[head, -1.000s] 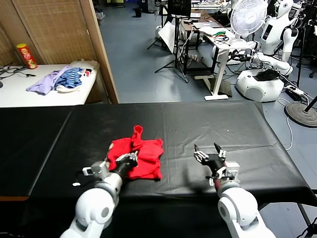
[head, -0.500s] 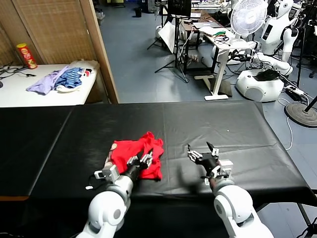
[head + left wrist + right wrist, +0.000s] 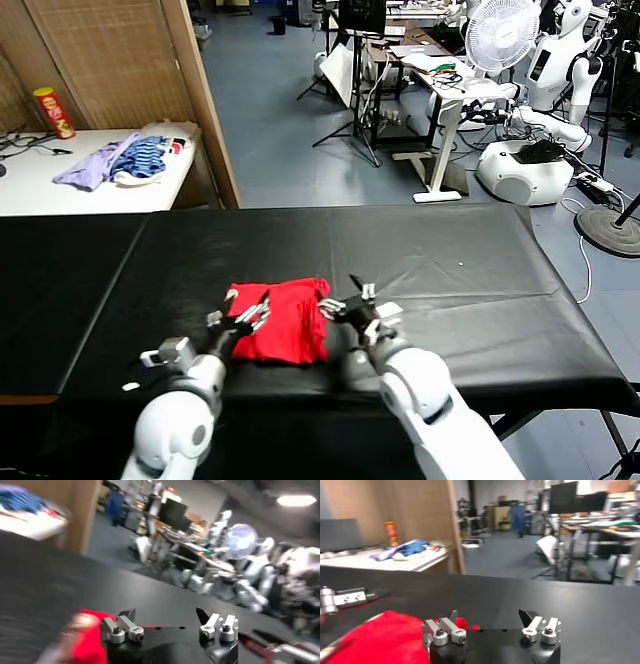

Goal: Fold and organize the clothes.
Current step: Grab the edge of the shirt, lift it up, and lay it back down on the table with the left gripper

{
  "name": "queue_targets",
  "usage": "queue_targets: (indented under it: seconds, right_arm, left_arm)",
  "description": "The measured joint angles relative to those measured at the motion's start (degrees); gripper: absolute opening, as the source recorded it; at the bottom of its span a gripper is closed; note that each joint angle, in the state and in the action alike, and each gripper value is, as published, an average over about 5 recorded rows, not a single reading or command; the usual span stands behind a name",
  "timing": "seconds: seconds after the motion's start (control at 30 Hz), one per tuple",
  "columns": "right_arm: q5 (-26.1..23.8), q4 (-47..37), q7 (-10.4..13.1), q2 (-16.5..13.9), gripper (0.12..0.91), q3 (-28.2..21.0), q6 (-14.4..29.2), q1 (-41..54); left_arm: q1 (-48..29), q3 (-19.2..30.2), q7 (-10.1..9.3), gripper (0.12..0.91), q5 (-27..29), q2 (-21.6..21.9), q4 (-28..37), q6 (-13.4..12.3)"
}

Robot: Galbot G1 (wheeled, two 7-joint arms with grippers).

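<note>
Since a second earlier, my left pincer (image 3: 243, 318) had let go of the red T-shirt (image 3: 281, 331) and spread wide, while my right pincer (image 3: 352, 303) had swung across from the open worktop (image 3: 470, 280) to the shirt's right edge. Both pincers stood fully open and held nothing. My left one hovered at the shirt's left edge, its fingertips (image 3: 262, 311) over the red cloth; whether they touched it I could not tell. In my left wrist view the open pincer (image 3: 165, 621) had red cloth (image 3: 87, 637) just beside one finger. My right pincer sat just beside the shirt's upper right corner, and in my right wrist view the spread pincer (image 3: 490, 620) had the red cloth (image 3: 382, 637) close beside it, with my other arm's finger (image 3: 350, 597) beyond.

The shirt lay as a compact, roughly square bundle, flatter than before, near the front edge of the black worktop, between my two pincers. Farther off to my left, on a white side table (image 3: 90, 195), lay a lilac garment (image 3: 90, 165) and a blue-striped garment (image 3: 140, 158), with a red can (image 3: 52, 112) near them.
</note>
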Motion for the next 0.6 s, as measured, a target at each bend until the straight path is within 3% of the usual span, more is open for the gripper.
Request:
queue_targets:
  seconds: [0.1,0.3,0.43,0.6]
  right_arm:
    - [-4.9,-2.4,-0.3,0.3,0.798,-2.1,-0.6,0.4]
    - [-15.3,-5.7,0.2,1.2,0.798,-2.7,2.6,0.4]
    - [-13.7,-5.3,1.8,2.0,0.798,-1.8,5.0,-0.1]
    - [-6.2,-1.8,2.9,1.9,0.798,1.1,6.1,-1.0]
  left_arm:
    - [0.2,-1.3,0.36,0.798,0.9,0.3,1.0,-0.5]
    - [0.0,-2.6,1.13,0.798,1.8,0.5,3.0,-1.5]
    - [-0.1,-3.8,1.54,0.798,-1.0,0.4,4.6,-1.6]
    - [-0.5,-5.8,1.13,0.798,-7.1,-0.1,6.8,-1.2]
